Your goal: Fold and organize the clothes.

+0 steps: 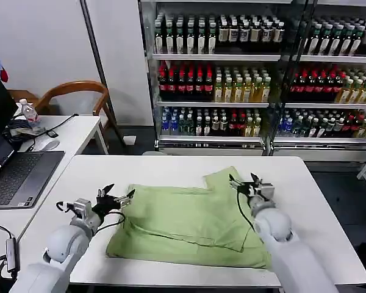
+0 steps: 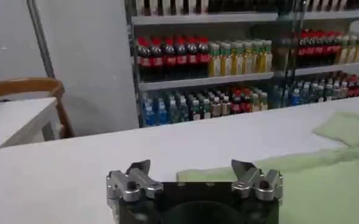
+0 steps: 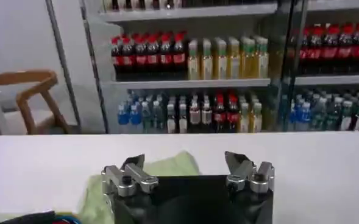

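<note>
1. The right end effector [image 3: 188,167] is hovering just above the white counter [image 3: 301,164], its two fingers spread apart with nothing between them.
2. A light green shirt [image 3: 167,165] is lying on the counter directly beyond the fingers.
3. Shelves of bottles [image 3: 191,79] and a wooden chair [image 3: 36,97] are standing behind.

Left arm reaches forward from the near-left corner of the bench [image 1: 171,165]; left end effector [image 1: 118,196] over the left part, fingers spread apart, empty. Right arm extends from the near-right edge; right end effector [image 1: 244,182] right of centre, fingers likewise apart, empty.
</note>
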`<move>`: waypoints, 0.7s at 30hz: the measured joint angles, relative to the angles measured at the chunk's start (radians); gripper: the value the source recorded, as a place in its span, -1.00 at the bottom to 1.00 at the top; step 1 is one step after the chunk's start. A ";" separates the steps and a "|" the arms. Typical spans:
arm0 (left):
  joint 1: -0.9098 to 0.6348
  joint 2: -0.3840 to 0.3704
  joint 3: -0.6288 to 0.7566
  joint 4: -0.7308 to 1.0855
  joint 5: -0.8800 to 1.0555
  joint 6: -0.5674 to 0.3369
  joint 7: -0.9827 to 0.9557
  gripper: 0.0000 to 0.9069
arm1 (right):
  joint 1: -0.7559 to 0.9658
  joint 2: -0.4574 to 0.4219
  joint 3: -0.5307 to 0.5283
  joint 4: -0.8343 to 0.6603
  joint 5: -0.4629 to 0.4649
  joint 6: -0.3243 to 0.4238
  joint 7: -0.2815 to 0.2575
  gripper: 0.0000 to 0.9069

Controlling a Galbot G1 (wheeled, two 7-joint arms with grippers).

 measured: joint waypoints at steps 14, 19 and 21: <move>-0.139 -0.029 0.106 0.169 -0.027 -0.015 0.010 1.00 | 0.180 0.096 -0.022 -0.319 -0.051 0.037 -0.046 1.00; -0.173 -0.038 0.125 0.221 -0.032 -0.019 0.012 1.00 | 0.201 0.112 -0.028 -0.373 -0.056 0.042 -0.055 1.00; -0.184 -0.042 0.133 0.240 -0.032 -0.020 0.012 1.00 | 0.209 0.117 -0.028 -0.390 -0.059 0.046 -0.063 1.00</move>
